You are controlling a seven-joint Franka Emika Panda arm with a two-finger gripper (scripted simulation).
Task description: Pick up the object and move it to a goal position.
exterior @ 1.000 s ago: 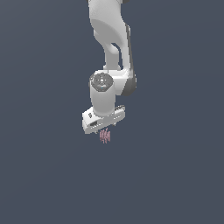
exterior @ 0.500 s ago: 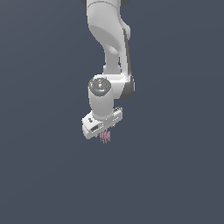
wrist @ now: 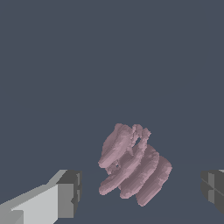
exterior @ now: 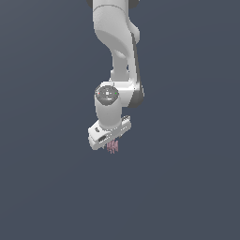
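Flat slate-grey fills everything behind the arm (exterior: 115, 56), with no edge, bench or marker to be made out in either view. Taking the gripper (exterior: 112, 144) as the landmark: over the last second it has crept a little toward the exterior view's left, and the white wrist above it has turned slightly, while its height has come down a little. The object (exterior: 112, 147) has kept its place right under the gripper through all three moments. I read that as a fine alignment over the object, not yet a lift, so the pick-up looks unfinished and the carry to the goal has not begun.

The gripper is released: in the wrist view its two grey fingertips (wrist: 70, 192) stand wide apart, one on each side of the object (wrist: 133, 164), with clear grey gaps between each tip and the pink mass. Neither tip touches it.

The object is a small pale pink-red cluster of rounded, elongated lobes lying side by side and slanted, something like a bundle of short ridges, with a rougher knot at one end. In the exterior view it shows only as a few thin upright pink streaks poking out just below the gripper. Whether it rests on a surface cannot be told, since no shadow or contact line shows.
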